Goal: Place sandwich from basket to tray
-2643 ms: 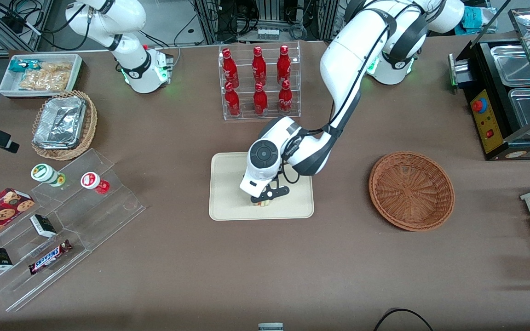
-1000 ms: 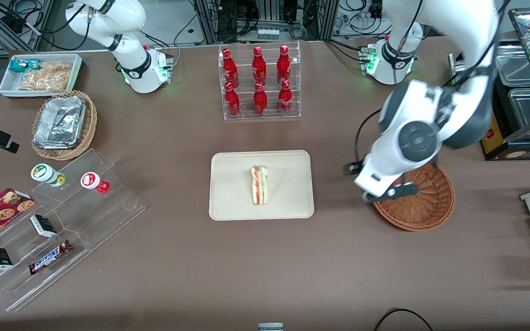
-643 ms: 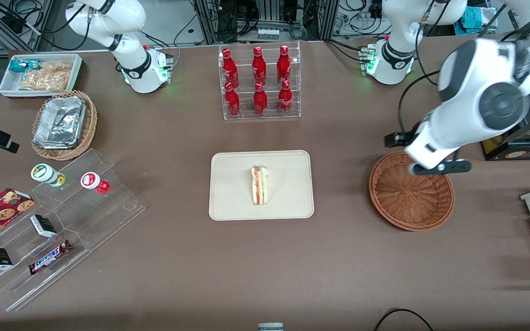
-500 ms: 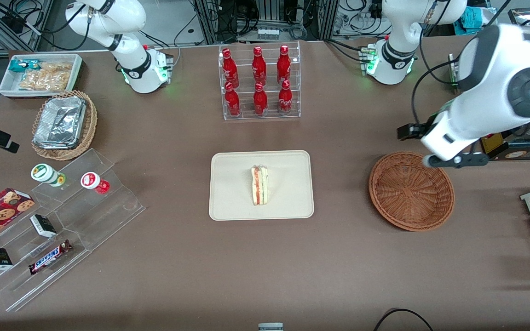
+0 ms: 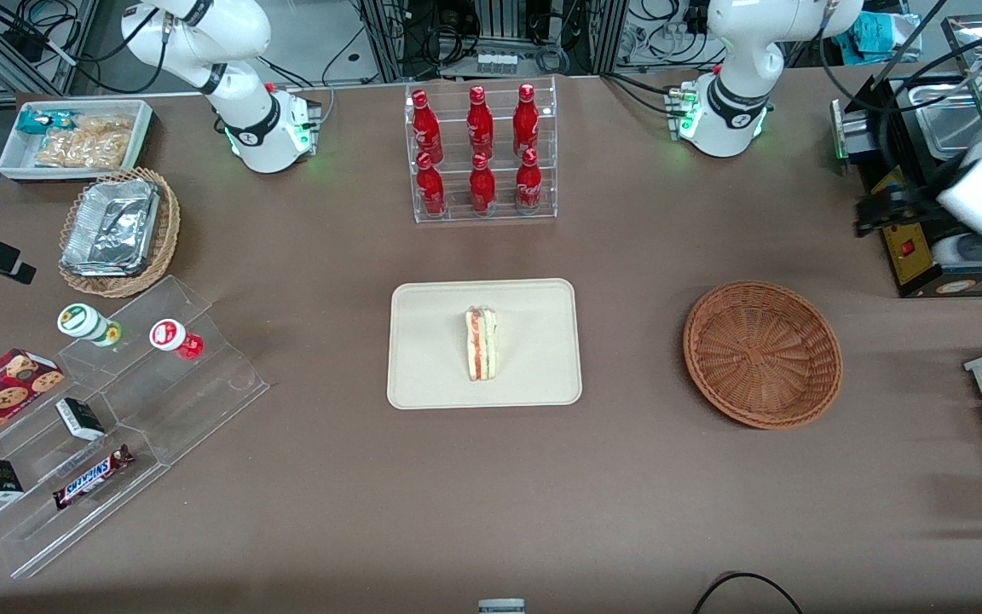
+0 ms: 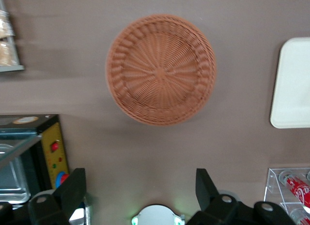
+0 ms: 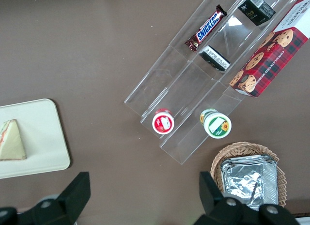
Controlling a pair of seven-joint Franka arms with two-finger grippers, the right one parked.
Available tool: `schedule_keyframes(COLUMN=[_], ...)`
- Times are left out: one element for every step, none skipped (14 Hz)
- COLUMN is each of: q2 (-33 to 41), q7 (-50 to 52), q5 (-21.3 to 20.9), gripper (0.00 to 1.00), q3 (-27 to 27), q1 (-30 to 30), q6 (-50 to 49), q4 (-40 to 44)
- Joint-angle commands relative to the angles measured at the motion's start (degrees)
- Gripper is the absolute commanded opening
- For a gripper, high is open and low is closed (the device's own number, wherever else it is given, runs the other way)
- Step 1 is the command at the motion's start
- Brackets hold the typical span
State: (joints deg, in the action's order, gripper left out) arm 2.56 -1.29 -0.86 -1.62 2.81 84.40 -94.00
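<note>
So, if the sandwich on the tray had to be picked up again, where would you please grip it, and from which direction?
Grip the sandwich across its two flat bread faces, near mid-length, coming straight down. It stands on edge on the tray, filling stripe facing up, so the faces are likely free for the fingers. The gripper, open, is up above the table near the basket.

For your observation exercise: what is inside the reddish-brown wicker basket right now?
Nothing: the basket shows only bare weave. The sandwich lies on the tray. The open gripper hangs high above the table.

Overhead front; wrists apparently downward, high.
</note>
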Motion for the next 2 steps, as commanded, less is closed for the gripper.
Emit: schedule_keyframes(q2=[0.60,0.43], q7=[-0.82,-0.64], q5=[0.33,1.64], gripper=[1.00,1.00], q3=[-2.07,-2.51], q1=[3.95,4.74], q6=[-1.25,-1.34], q4=[1.45,1.80])
